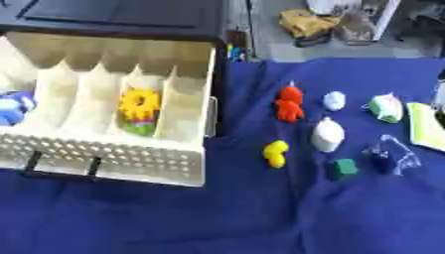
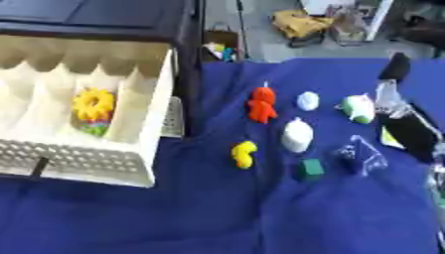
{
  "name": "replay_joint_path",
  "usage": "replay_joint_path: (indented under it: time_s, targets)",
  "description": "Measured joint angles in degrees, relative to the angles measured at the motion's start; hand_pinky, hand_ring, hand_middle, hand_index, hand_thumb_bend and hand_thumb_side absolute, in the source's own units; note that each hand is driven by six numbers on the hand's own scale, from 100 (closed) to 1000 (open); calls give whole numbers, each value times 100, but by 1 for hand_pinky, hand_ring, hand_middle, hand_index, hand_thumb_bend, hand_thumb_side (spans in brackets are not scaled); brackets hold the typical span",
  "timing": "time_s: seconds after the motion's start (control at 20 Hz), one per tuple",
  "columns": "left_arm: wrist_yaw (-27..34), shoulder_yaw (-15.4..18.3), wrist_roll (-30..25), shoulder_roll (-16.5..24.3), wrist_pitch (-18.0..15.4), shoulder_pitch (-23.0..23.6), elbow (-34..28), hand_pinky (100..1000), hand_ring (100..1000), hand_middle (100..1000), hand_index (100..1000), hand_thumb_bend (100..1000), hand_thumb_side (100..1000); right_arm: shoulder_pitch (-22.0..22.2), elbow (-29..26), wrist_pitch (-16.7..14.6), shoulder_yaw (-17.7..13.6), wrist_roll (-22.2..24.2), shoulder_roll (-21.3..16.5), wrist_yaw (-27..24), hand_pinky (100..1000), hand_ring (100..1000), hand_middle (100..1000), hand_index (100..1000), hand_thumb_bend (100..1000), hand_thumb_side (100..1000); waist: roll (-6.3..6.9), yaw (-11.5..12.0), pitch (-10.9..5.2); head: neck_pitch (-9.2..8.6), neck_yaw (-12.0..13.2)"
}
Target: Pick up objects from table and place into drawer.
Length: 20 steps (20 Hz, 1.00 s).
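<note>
The cream drawer [image 1: 121,158] stands pulled open at the left, split by dividers. A yellow gear toy [image 1: 139,104] lies in one middle compartment and a blue toy [image 1: 12,109] in the far left one. On the blue cloth to the right lie a red figure [image 1: 288,104], a yellow figure [image 1: 275,153], a white bottle-shaped piece [image 1: 328,135], a small pale round piece [image 1: 334,100], a green-and-white piece [image 1: 385,108], a green cube [image 1: 342,168] and a dark piece in clear wrap [image 1: 382,158]. My right hand [image 2: 408,131], black, shows at the right edge beside the green-and-white piece, touching nothing that I can see.
A dark cabinet top [image 1: 113,17] sits above the drawer. A yellow-green flat thing [image 1: 427,126] lies at the cloth's right edge. Beyond the table, clutter [image 1: 313,22] lies on the floor. Bare blue cloth [image 1: 226,223] spreads across the front.
</note>
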Motion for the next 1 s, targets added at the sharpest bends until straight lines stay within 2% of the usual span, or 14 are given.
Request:
replay_joint_path:
  time_s: [0.3,0.45,0.7,1.0]
  targets:
    - [8,-2,-2,1,0,35,0,447,675,577,795,187,962,-352,0,492,243,719,-593,-118,800,820,704,794,164,447,16,12,-25,41,-6]
    - [22,-3,-7,2,4,44,0,447,675,577,795,188,963,-583,0,818,413,1205,-908,-230,807,833,719,808,156,436,21,16,-69,187,4]
    - [60,-6,-29,3,8,91,0,447,674,578,795,186,963,-1004,-2,1341,785,2102,-1434,-456,833,874,780,889,145,441,50,33,-136,428,51]
    - [109,-38,-62,7,7,149,0,447,674,578,795,185,964,-1460,-8,1637,1177,3135,-1912,-543,851,907,837,961,126,459,78,1,-230,578,58]
